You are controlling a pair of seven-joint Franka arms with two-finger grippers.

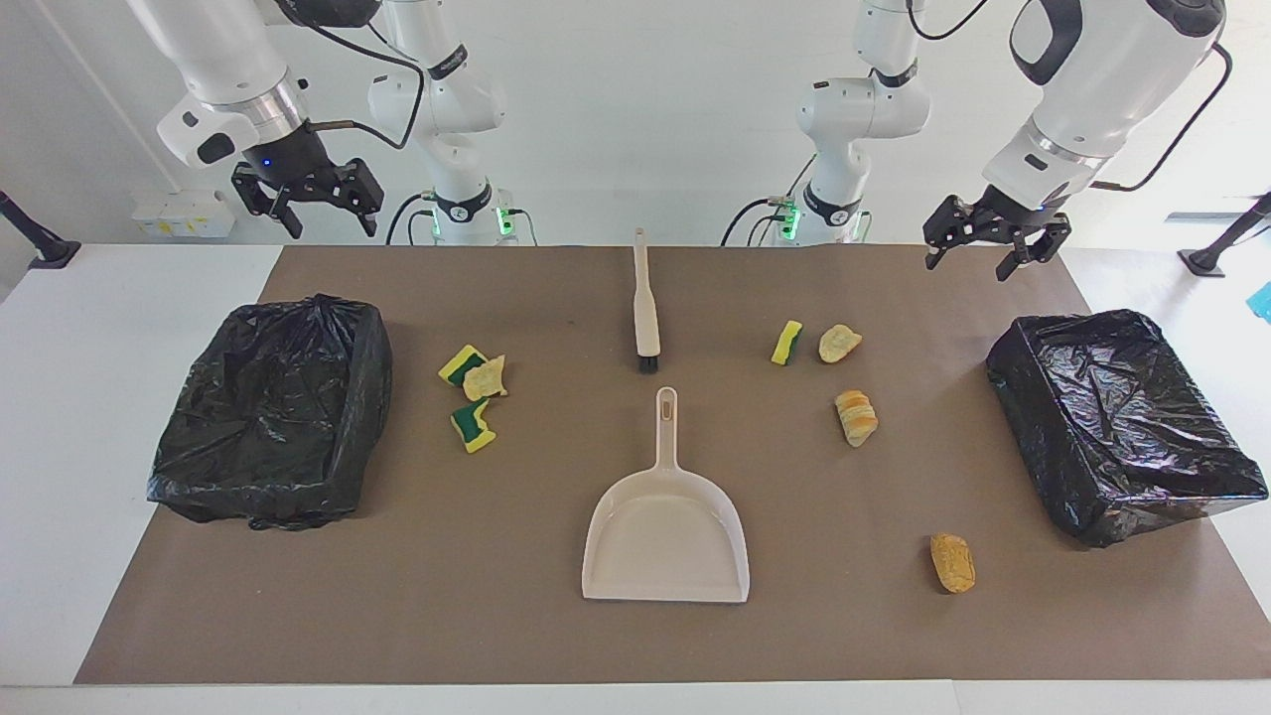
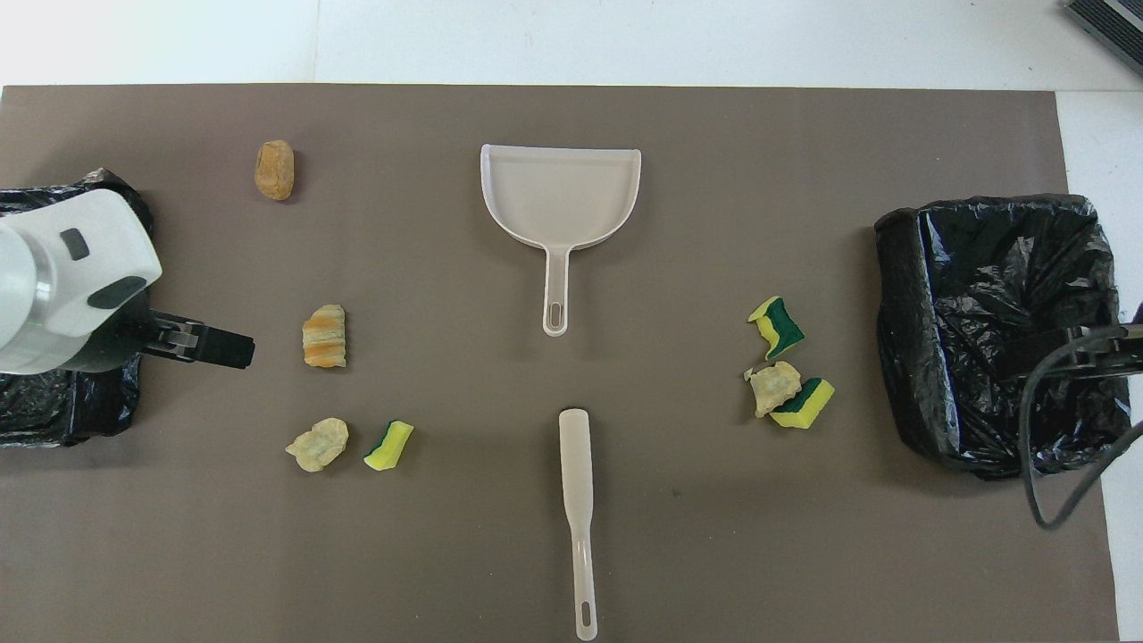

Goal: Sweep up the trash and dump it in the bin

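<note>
Trash lies in two groups on the brown mat. Toward the left arm's end are a sponge piece [image 1: 786,342] [image 2: 388,446] and three bread chunks [image 1: 839,343] [image 1: 856,417] [image 1: 952,562]. Toward the right arm's end are two sponge pieces [image 1: 462,363] [image 1: 473,425] and a chunk [image 1: 486,377]. The beige dustpan [image 1: 665,536] [image 2: 561,196] lies mid-table, the brush [image 1: 645,303] [image 2: 578,509] nearer the robots. My left gripper [image 1: 983,253] [image 2: 228,348] is open and empty, raised over the mat beside its bin. My right gripper [image 1: 331,220] is open and empty, raised over its bin.
Two bins lined with black bags stand at the ends of the mat, one at the right arm's end [image 1: 273,412] [image 2: 1000,330] and one at the left arm's end [image 1: 1117,422] [image 2: 54,393]. White table [image 1: 60,447] surrounds the mat.
</note>
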